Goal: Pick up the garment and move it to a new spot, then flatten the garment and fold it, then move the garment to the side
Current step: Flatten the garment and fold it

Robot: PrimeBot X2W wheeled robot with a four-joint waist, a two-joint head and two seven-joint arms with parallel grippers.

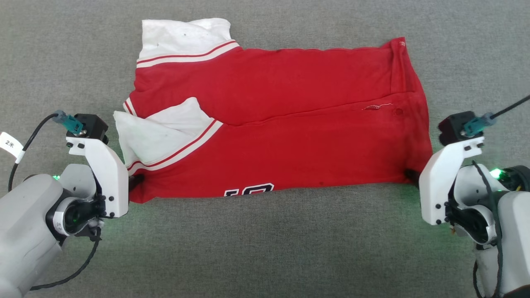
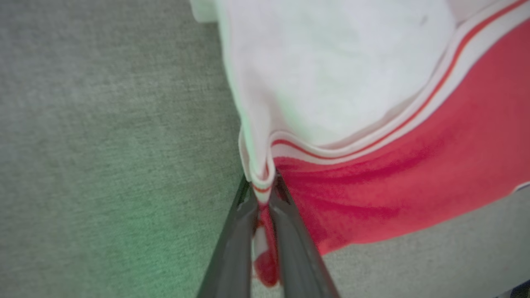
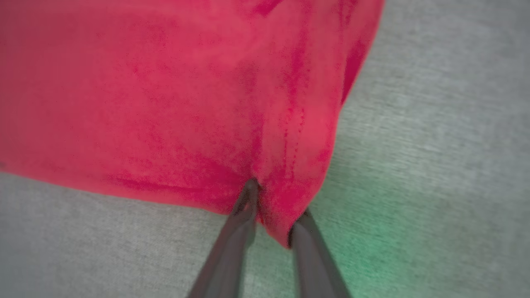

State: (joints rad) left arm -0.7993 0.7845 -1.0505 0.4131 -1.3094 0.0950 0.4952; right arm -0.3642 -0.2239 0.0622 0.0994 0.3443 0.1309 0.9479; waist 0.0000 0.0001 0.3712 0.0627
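Jersey shirt (image 1: 290,124) cloth sits in both grippers. The left gripper (image 2: 261,186) has its two dark fingers pressed almost together on the near-left corner, where the striped trim (image 2: 372,145) ends, and a tongue of red-and-white cloth is squeezed between them. The right gripper (image 3: 277,200) stands narrow too, one finger on each side of a bunched red hem corner that fills the gap. How firm that pinch is I cannot tell.

In the head view the grippers meet the shirt's near edge at its two ends, the left at about 8 o'clock of the shirt and the right at about 4 o'clock. From the left gripper the cloth spreads toward 1 o'clock, and from the right toward 11.

The shirt lies flat on the grey fabric surface (image 1: 265,248), its long axis running 9 to 3 o'clock. A white sleeve (image 1: 157,136) is folded inward at the 9 o'clock end, and the black number (image 1: 248,190) peeks out at the near edge. Each arm is nearest its own corner, so the next move probably means dragging the edge a little toward 6 o'clock along the table with both together, then letting go.
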